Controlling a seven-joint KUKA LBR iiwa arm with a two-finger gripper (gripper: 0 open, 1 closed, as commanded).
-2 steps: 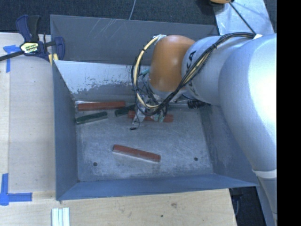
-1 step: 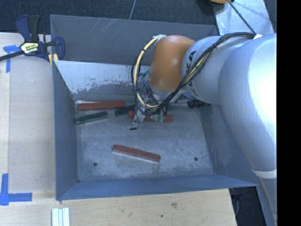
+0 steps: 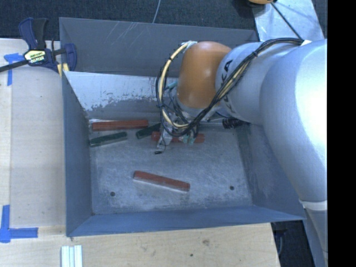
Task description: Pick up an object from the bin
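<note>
My gripper (image 3: 162, 143) hangs low over the back middle of the bin floor, under the arm's orange cover. Right beside it lie a short dark green stick (image 3: 147, 131) on its left and a small red-brown piece (image 3: 192, 139) on its right, both partly hidden by the gripper and cables. Whether it touches either one I cannot tell. A flat red-brown bar (image 3: 161, 181) lies alone on the floor in front of the gripper, well apart from it.
Along the back wall at the left lie a long red-brown stick (image 3: 119, 125) and, just in front of it, a dark green stick (image 3: 108, 139). The arm and its cables cover the bin's back right part.
</note>
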